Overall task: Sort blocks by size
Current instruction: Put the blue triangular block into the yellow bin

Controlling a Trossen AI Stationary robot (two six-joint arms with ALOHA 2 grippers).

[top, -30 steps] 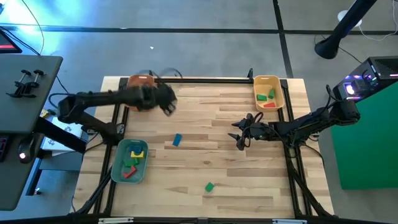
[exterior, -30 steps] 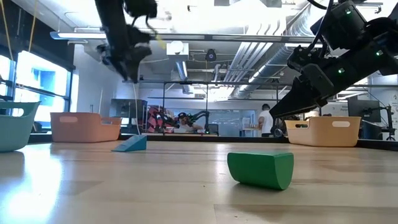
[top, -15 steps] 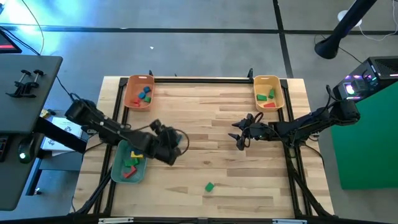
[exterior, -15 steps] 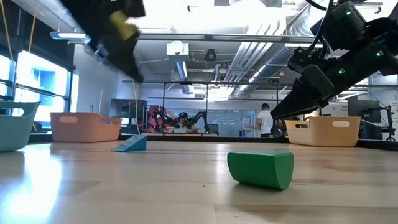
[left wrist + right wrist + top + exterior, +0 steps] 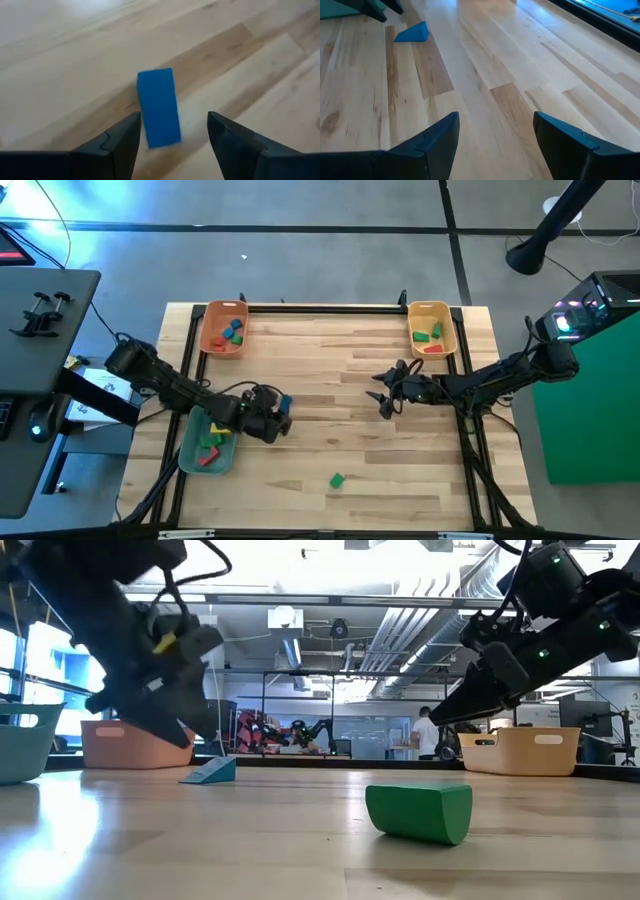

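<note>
A blue wedge block [image 5: 286, 401] lies flat on the table left of centre; it also shows in the left wrist view [image 5: 159, 107] and the low view [image 5: 210, 772]. My left gripper [image 5: 277, 416] is open just on the block's near side, low over the table, its fingers [image 5: 117, 142] short of the block and touching nothing. A green block [image 5: 337, 479] lies alone near the front edge. My right gripper [image 5: 384, 402] is open and empty, held above the table right of centre.
An orange tray [image 5: 222, 330] with several blocks stands at the far left. A yellow tray [image 5: 432, 328] with green and red blocks stands at the far right. A teal tray [image 5: 206, 442] with blocks sits at the left, under my left arm. A black frame rims the table.
My left gripper has swung from above the orange tray toward the table's near edge and gone down, ending low just beside the blue wedge. The blue and green blocks have not moved.
</note>
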